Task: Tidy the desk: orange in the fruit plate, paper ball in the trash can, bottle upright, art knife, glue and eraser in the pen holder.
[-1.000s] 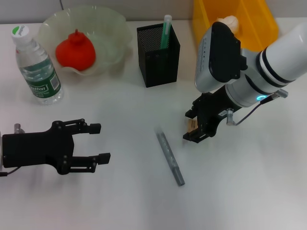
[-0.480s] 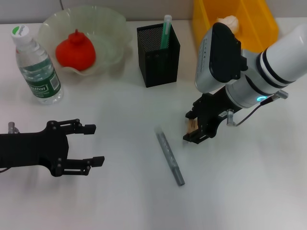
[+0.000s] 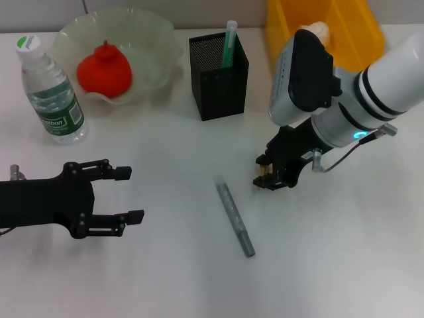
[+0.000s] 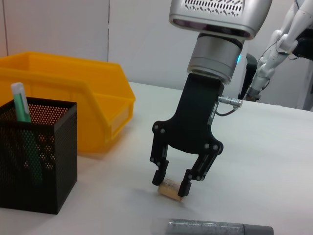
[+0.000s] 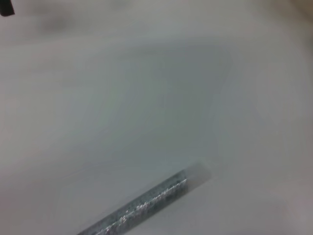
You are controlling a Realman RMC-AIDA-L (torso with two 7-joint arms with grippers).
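**Eraser between the right fingers, four things already placed**

Head view first. One orange (image 3: 104,69) sits in the fruit plate (image 3: 156,40) at the table's far left, and one bottle (image 3: 50,93) stands upright just beside that plate. One pen holder (image 3: 218,79) stands mid-table with a single green-and-white stick (image 3: 229,43) poking out of it. Behind the right arm is the trash can (image 3: 351,26), with one pale paper ball (image 3: 317,30) at its near wall. One grey speckled stick (image 3: 234,218) — the only loose long item — lies flat on the table near the middle. The right gripper (image 3: 270,173) points down at the table beside it, with a small tan eraser (image 3: 265,170) just visible at its tips. The left gripper (image 3: 126,194) hovers over bare table on the near left, its two fingers spread wide and holding nothing.

Left wrist view: the right gripper's two fingers (image 4: 163,172) are closed in on the one eraser (image 4: 170,190), pinching it from either side — the block looks to rest on or just above the table. The pen holder and trash can stand behind, apart from it.

Right wrist view: only the grey stick (image 5: 142,208) on the white table (image 5: 146,98).
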